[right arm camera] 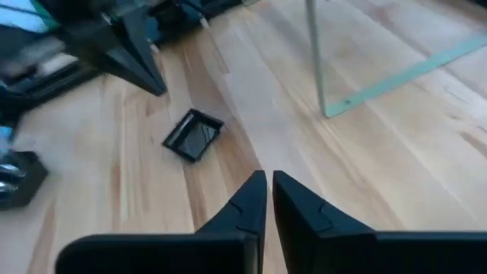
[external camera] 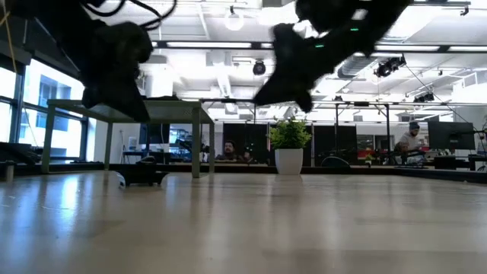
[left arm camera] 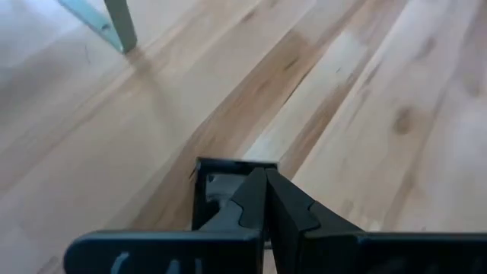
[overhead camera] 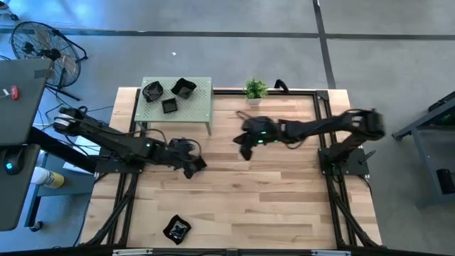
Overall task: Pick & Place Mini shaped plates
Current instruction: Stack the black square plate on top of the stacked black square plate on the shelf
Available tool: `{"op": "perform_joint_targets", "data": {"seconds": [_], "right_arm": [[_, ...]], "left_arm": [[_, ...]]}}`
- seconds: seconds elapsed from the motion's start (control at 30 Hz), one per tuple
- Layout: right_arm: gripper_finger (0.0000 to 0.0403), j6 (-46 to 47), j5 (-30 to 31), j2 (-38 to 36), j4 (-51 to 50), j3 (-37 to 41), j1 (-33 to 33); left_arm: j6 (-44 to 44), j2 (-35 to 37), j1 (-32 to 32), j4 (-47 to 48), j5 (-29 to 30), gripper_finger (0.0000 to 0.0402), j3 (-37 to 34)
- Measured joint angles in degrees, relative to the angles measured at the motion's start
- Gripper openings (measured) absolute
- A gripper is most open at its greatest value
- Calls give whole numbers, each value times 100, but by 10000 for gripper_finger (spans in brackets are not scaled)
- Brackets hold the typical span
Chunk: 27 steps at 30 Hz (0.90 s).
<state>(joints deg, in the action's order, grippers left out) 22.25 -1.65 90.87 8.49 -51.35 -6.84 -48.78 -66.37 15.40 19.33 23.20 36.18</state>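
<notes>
My left end effector (overhead camera: 192, 165), closed and empty above the tabletop (overhead camera: 284, 206), should go down toward the square mini plate; my right end effector (overhead camera: 245, 148), pressed together, waits beside it.

Premises: open-plan robotics lab or workshop. A light wooden-plank worktable (overhead camera: 234, 192) on a black metal frame stands on grey concrete floor. Left of the worktable, a black pedestal fan (overhead camera: 43, 44). Beyond it, the low view shows exposed ceiling ducts, strip lights (external camera: 228, 44), monitors, and seated people (external camera: 227, 151).
</notes>
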Motion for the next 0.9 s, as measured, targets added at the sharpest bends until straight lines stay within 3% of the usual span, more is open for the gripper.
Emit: {"op": "perform_joint_targets", "data": {"seconds": [0.33,0.5,0.7,0.9], "right_arm": [[9,-373,2,-2343,183,2040,-422],[2,-373,-147,-3069,162,2578,-602],[6,-459,-183,-3477,118,2791,-643],[2,-468,-197,-3577,178,2783,-653]], "left_arm": [[-171,-1560,-2,900,-517,3,1402],[-616,-2257,-4,1414,-796,36,2061],[-863,-2887,-4,1832,-849,90,2483],[-1039,-3323,-3,1879,-791,93,2503]]}}
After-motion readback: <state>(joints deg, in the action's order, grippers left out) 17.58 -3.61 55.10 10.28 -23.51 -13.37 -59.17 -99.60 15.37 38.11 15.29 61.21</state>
